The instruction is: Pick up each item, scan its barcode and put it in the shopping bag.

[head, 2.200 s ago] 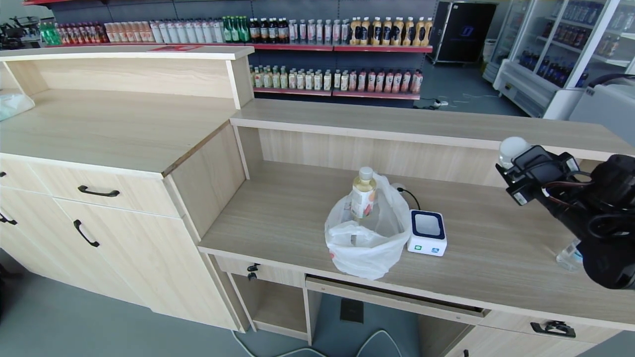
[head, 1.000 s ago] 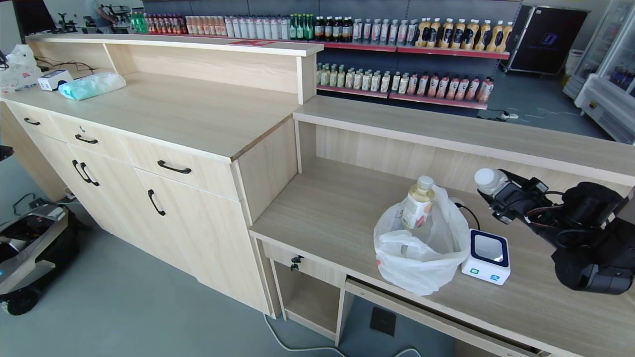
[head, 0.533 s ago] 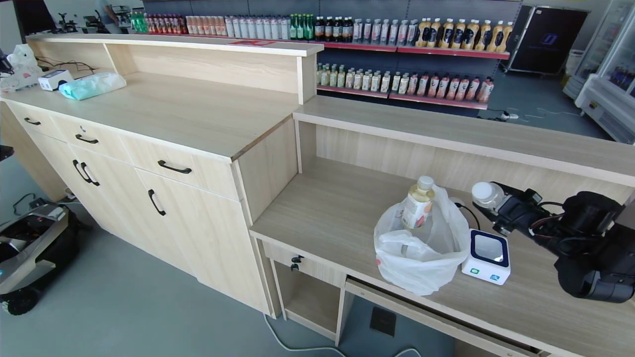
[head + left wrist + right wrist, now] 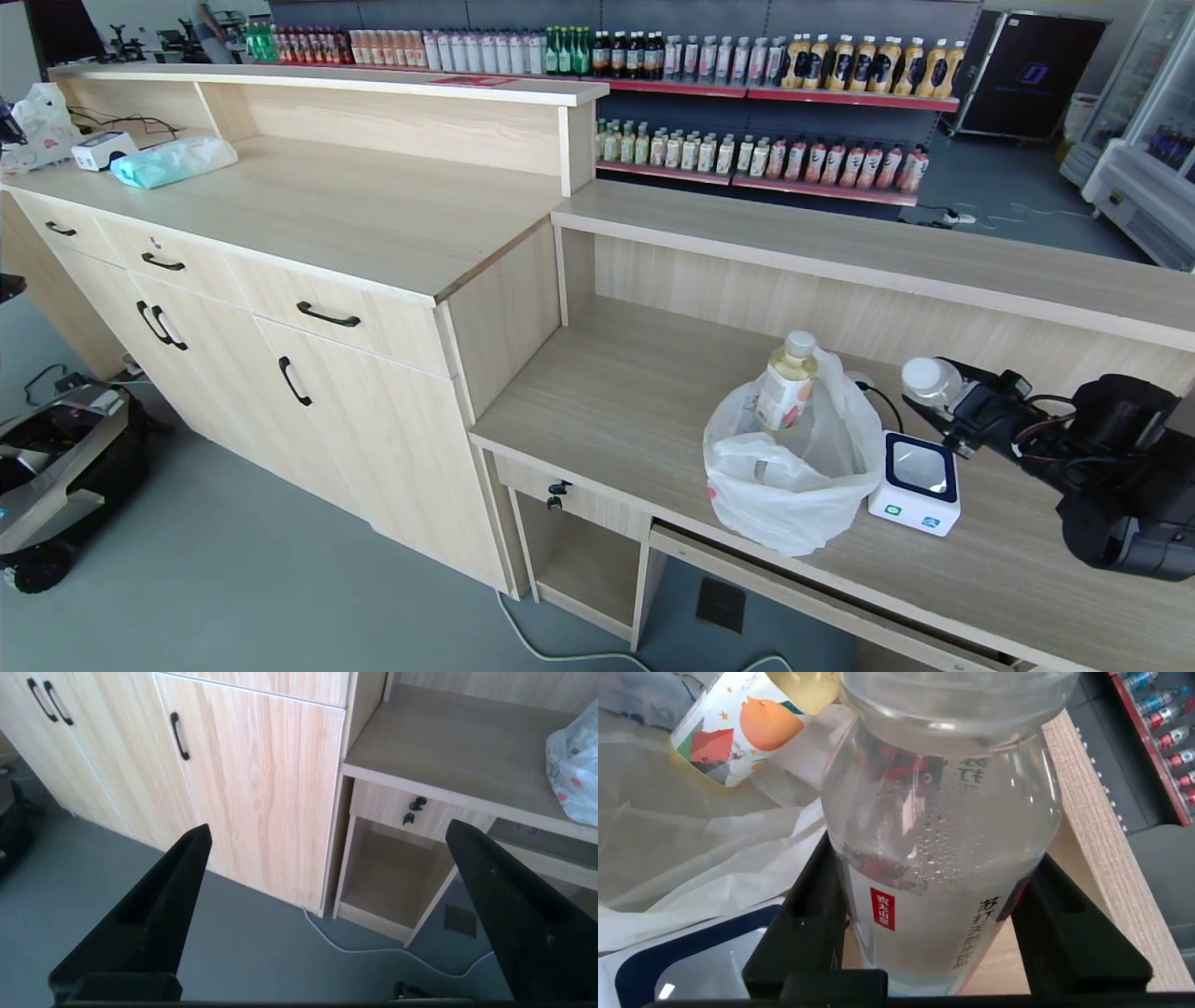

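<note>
Tea [image 4: 786,385] sat in bag [image 4: 784,495] | right gripper [image 4: 952,401] gripped water bottle [image 4: 924,381] just above scanner [image 4: 917,481]; scan, bagging apparently left | left gripper [image 4: 327,915] spread, empty

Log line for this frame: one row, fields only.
step: scan | right gripper: shut on clear bottle, by scanner | shopping bag: tea bottle inside | left gripper: open, over floor

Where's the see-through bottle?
Head view, right side: the clear plastic bottle is held in the black right gripper, just beyond the white square scanner.
</note>
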Available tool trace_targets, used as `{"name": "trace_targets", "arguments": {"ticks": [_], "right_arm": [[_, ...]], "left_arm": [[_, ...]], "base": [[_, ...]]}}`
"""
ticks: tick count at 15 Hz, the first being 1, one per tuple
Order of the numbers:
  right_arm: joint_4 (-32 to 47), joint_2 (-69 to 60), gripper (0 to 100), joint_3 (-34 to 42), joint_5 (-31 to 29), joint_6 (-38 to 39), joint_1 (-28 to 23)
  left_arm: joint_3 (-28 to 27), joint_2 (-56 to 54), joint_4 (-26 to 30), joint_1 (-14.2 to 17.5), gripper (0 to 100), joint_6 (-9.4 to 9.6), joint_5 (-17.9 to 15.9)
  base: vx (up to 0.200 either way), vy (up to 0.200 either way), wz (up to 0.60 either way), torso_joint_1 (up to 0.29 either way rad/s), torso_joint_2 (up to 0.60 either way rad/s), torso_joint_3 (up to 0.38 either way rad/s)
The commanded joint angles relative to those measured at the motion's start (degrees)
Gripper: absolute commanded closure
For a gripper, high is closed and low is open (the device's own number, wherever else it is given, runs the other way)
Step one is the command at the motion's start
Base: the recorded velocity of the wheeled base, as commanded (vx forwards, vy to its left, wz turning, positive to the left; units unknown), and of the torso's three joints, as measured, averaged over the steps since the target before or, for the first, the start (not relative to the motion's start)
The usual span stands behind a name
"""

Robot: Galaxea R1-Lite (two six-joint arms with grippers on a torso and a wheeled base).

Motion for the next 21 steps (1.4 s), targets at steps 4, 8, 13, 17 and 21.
{"name": "trace_targets", "arguments": {"ticks": [4,8,13,17,21], "right_arm": [[-0.1,1.5,100,-0.2,1.5,-0.1,0.3],[-0.1,2.7,100,-0.5,4.2,-0.1,0.3],[-0.1,3.2,100,-0.9,4.3,-0.2,0.3],[-0.1,3.7,100,-0.9,4.4,-0.2,0.5],[-0.1,4.4,100,-1.0,4.4,-0.2,0.8]], "left_arm": [[0.0,0.0,0.0,0.0,0,0.01,0.0],[0.0,0.0,0.0,0.0,0,0.01,0.0],[0.0,0.0,0.0,0.0,0,-0.08,0.0],[0.0,0.0,0.0,0.0,0,0.01,0.0],[0.0,0.0,0.0,0.0,0,0.01,0.0]], "base": [[0.000,0.000,0.00,0.000,0.00,0.000],[0.000,0.000,0.00,0.000,0.00,0.000],[0.000,0.000,0.00,0.000,0.00,0.000],[0.000,0.000,0.00,0.000,0.00,0.000],[0.000,0.000,0.00,0.000,0.00,0.000]]}}
